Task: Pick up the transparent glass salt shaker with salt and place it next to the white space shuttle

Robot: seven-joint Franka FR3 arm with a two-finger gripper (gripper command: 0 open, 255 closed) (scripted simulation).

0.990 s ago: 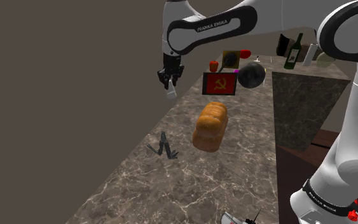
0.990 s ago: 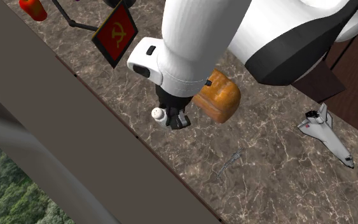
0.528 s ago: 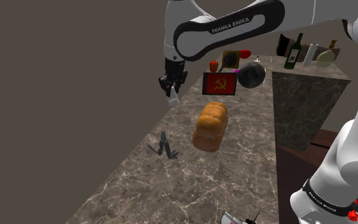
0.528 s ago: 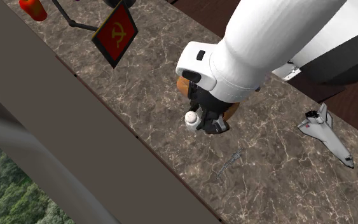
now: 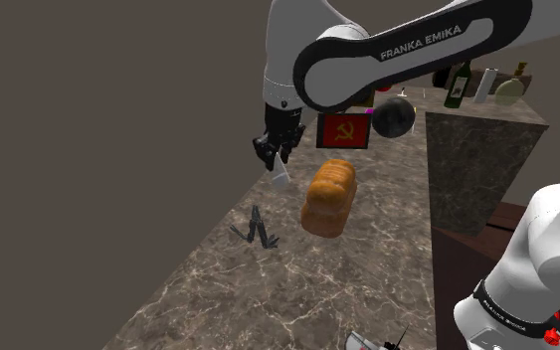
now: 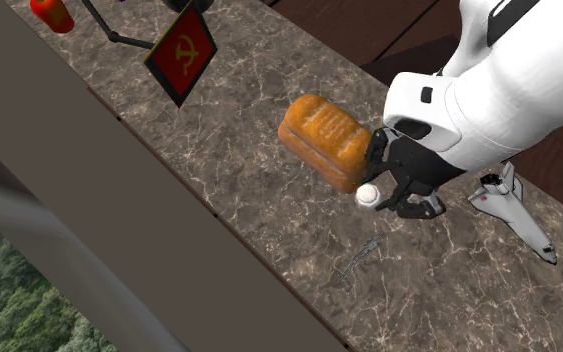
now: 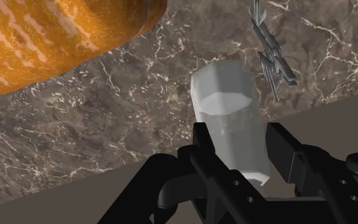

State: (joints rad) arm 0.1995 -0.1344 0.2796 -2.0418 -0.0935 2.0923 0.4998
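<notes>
My black gripper (image 5: 277, 156) (image 6: 401, 193) (image 7: 234, 149) is shut on a pale, whitish salt shaker (image 5: 280, 177) (image 6: 369, 194) (image 7: 230, 118), carried in the air above the marble counter (image 5: 367, 259). The shaker hangs beside the loaf of bread (image 5: 328, 196) (image 6: 327, 139) (image 7: 56, 35) and above a grey multi-tool (image 5: 254, 230) (image 6: 360, 256) (image 7: 269, 54). The white space shuttle (image 6: 514, 207) lies on the counter at the second exterior view's right, a short way beyond the gripper; its tip (image 5: 379, 344) shows at the shoulder view's lower edge.
A red flag picture (image 5: 343, 131) (image 6: 181, 51), a black round object (image 5: 393, 116), a red mug (image 6: 52, 14) and bottles (image 5: 459, 82) stand farther along the counter. A brown wall (image 5: 98, 149) runs beside the counter's edge. Dark floor (image 6: 389, 30) lies beyond the opposite edge.
The arm has carried the shaker along the counter, past the loaf and toward the space shuttle, and a little lower. The grip stays the same.
</notes>
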